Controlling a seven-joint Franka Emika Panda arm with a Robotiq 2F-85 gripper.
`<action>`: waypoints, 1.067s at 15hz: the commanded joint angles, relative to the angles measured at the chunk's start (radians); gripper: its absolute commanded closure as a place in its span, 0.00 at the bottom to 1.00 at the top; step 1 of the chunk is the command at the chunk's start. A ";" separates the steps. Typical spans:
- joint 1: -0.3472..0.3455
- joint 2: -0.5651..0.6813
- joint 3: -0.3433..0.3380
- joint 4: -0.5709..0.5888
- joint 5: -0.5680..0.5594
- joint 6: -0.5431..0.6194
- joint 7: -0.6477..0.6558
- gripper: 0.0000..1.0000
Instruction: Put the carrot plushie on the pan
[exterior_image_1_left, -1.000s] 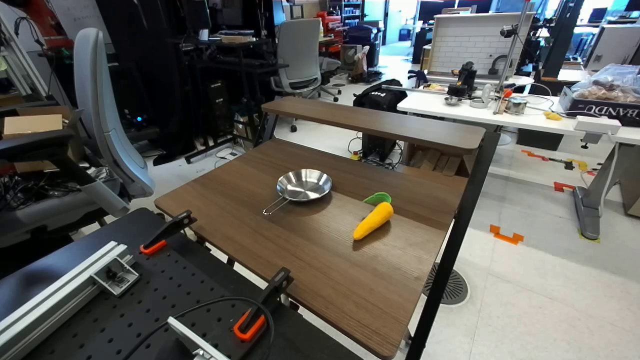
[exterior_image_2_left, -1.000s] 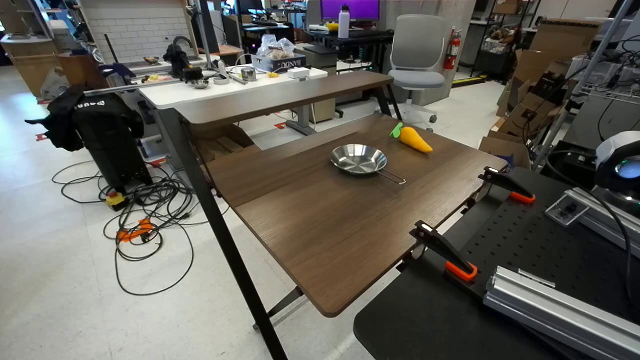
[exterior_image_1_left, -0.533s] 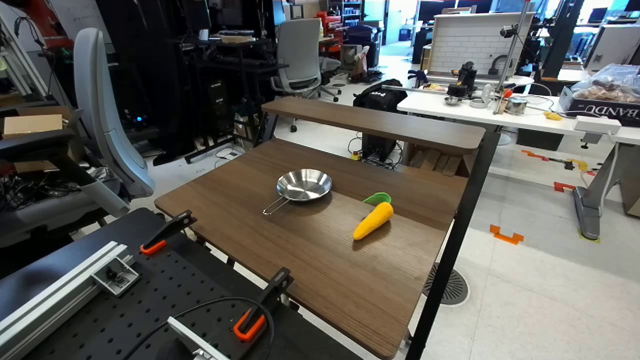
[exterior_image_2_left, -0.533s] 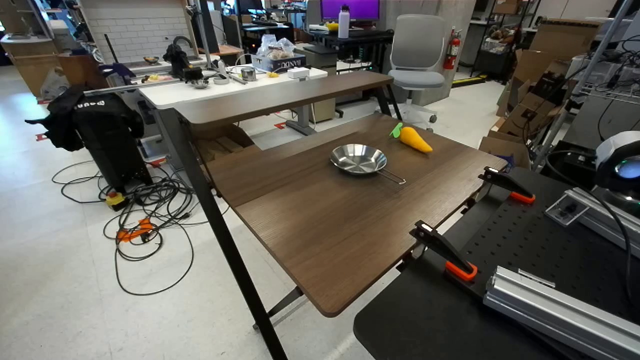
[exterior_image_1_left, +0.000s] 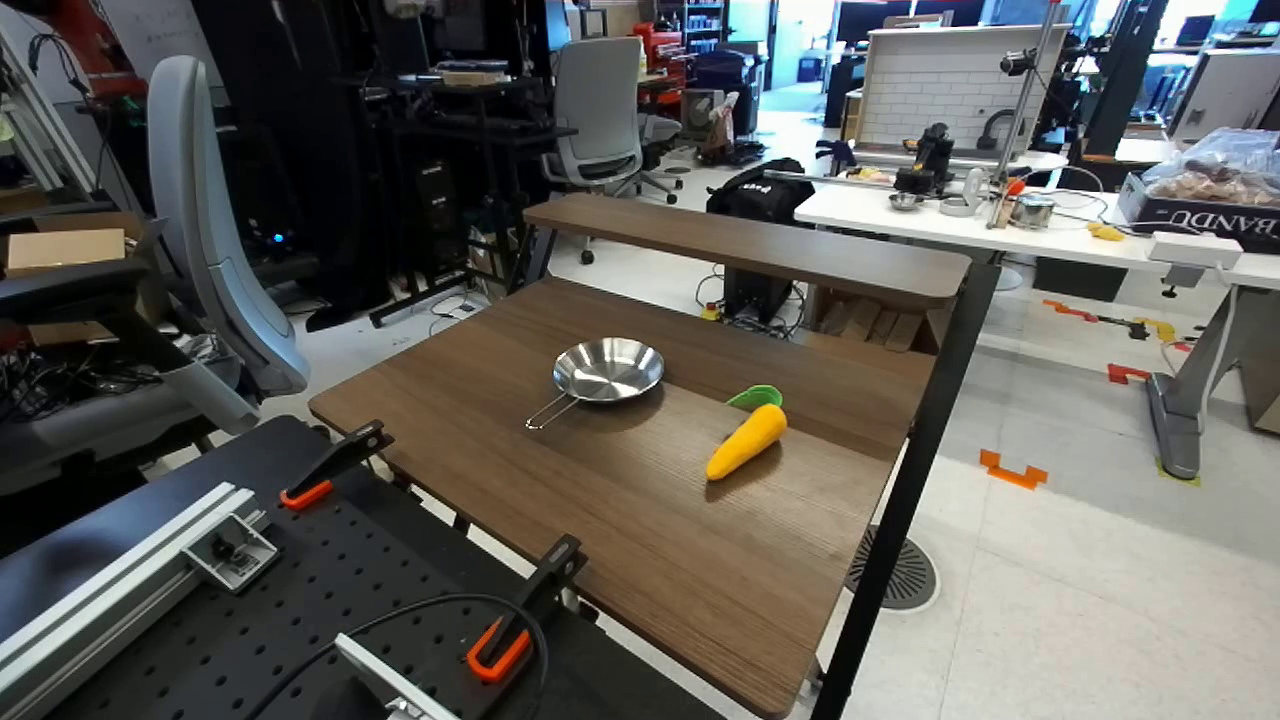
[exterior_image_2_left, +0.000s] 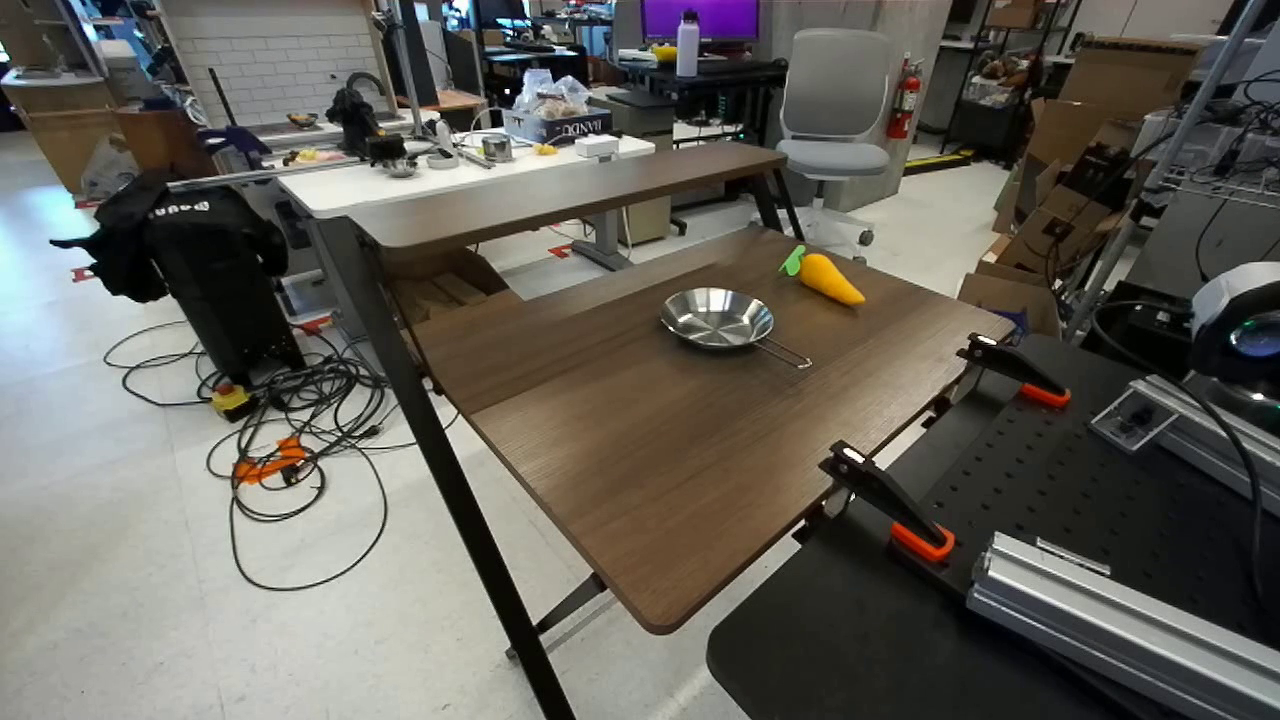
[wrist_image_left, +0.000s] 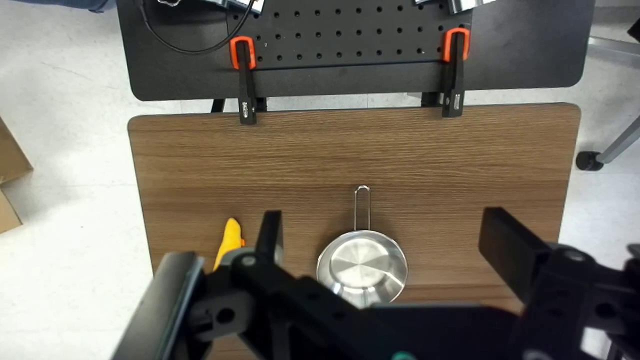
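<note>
The carrot plushie, yellow-orange with a green tuft, lies on the brown table in both exterior views (exterior_image_1_left: 748, 443) (exterior_image_2_left: 828, 278). The wrist view shows its tapered end (wrist_image_left: 230, 241); the gripper's right side hides the rest. The shiny silver pan stands apart from it in both exterior views (exterior_image_1_left: 608, 370) (exterior_image_2_left: 717, 318), its inside bare. The pan also shows in the wrist view (wrist_image_left: 361, 264), its lower rim hidden by the gripper. My gripper (wrist_image_left: 383, 217) is open, fingers wide apart with nothing between them, high above the table. Whether any of it shows at the top edge of one exterior view is unclear.
A raised brown shelf (exterior_image_1_left: 740, 245) runs along the table's far side, with a slanted black leg (exterior_image_1_left: 915, 480). Two black-and-orange clamps (wrist_image_left: 246, 80) (wrist_image_left: 454, 70) reach over the table's near edge from the black perforated bench (wrist_image_left: 345, 35).
The carrot plushie and pan have not moved. In an exterior view, a dark shape with a pale part now shows at the top edge, left of the middle; what it is stays unclear.
</note>
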 joint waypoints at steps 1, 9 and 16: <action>-0.006 0.068 -0.001 0.006 -0.031 0.065 0.019 0.00; -0.043 0.266 -0.036 0.002 -0.100 0.345 0.027 0.00; -0.088 0.499 -0.104 0.048 -0.093 0.562 0.014 0.00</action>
